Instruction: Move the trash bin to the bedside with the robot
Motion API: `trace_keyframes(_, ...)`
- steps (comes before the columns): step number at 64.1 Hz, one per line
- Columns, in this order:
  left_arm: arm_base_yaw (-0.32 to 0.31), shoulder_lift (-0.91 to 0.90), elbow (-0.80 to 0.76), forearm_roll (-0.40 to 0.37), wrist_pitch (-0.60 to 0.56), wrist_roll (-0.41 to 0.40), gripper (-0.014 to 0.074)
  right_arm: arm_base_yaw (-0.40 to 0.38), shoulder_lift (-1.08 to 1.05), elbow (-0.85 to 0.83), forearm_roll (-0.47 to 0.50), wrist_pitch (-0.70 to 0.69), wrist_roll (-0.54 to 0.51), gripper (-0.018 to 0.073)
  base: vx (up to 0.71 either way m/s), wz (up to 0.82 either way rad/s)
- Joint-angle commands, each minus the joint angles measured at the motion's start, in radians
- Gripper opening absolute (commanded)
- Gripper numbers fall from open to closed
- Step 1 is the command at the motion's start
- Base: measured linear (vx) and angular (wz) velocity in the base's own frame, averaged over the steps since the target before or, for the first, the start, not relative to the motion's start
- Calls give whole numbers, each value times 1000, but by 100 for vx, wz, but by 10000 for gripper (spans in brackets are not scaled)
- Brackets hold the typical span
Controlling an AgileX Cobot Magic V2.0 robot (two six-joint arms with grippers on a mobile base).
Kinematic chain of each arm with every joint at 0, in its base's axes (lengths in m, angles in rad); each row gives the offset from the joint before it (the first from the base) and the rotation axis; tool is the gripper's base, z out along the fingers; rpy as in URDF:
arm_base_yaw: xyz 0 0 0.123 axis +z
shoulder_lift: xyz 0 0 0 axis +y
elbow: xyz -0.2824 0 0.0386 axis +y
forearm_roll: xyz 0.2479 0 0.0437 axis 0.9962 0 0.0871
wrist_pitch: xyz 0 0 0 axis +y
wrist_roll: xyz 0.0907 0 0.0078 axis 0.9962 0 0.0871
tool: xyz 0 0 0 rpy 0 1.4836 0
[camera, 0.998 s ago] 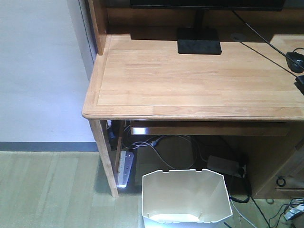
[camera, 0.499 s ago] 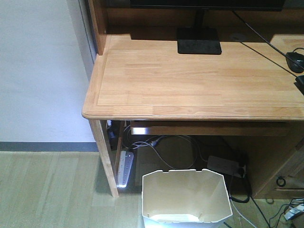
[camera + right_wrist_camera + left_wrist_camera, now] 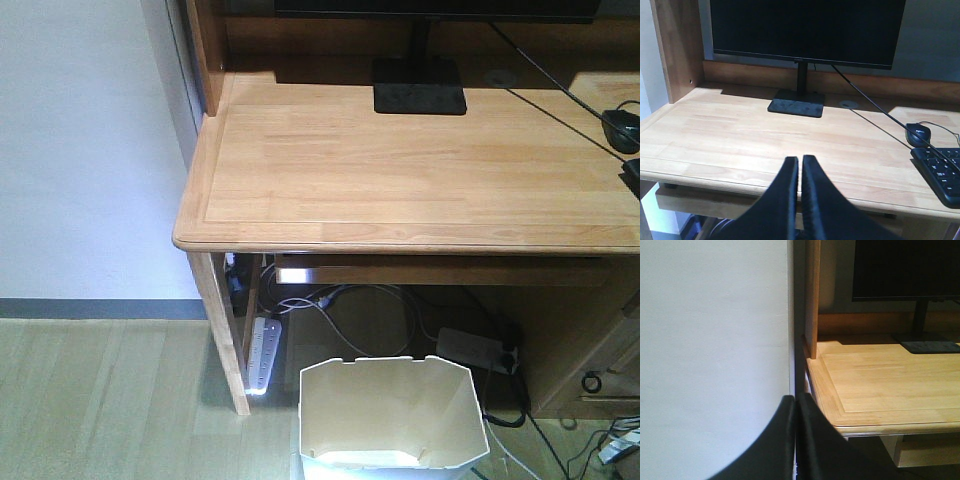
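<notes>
At the bottom of the left wrist view, the left claw (image 3: 795, 407) is clenched, its two black fingers pressed tip to tip with nothing between them. It points at the seam where the white wall (image 3: 715, 340) meets the left end of the desk (image 3: 880, 385), level with the desktop. The right claw (image 3: 800, 165) is likewise clenched on nothing, only a hairline slit showing between its fingers, and it hangs just before the desk's front edge, aimed at the monitor (image 3: 805, 30). Right of that claw, on the desktop, lie a black mouse (image 3: 918, 134) and the corner of a keyboard (image 3: 942, 172), each on its own cable. From the front view, the bin (image 3: 385, 415) stands upright on the floor (image 3: 100, 400) just before the desk, right of its front left leg (image 3: 222, 330), mouth open upward and its base cut off by the frame. Behind it, under the desk, a white power strip (image 3: 264, 352) leans by the leg among loose cables (image 3: 340, 300)
</notes>
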Motion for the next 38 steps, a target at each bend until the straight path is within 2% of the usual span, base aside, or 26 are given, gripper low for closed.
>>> trace_keyframes(1, -1, -8, 28, -10, -65, -3, -6, -1, 17, -27, -9, -114, -10, -3, 0, 0)
trace_keyframes(16, -1, -8, 28, -10, -65, -3, -6, -1, 48, -54, -6, -137, -10, -3, 0, 0)
trace_keyframes(38, -1, -8, 28, -10, -65, -3, -6, -1, 238, -126, -6, -105, -9, -3, 0, 0)
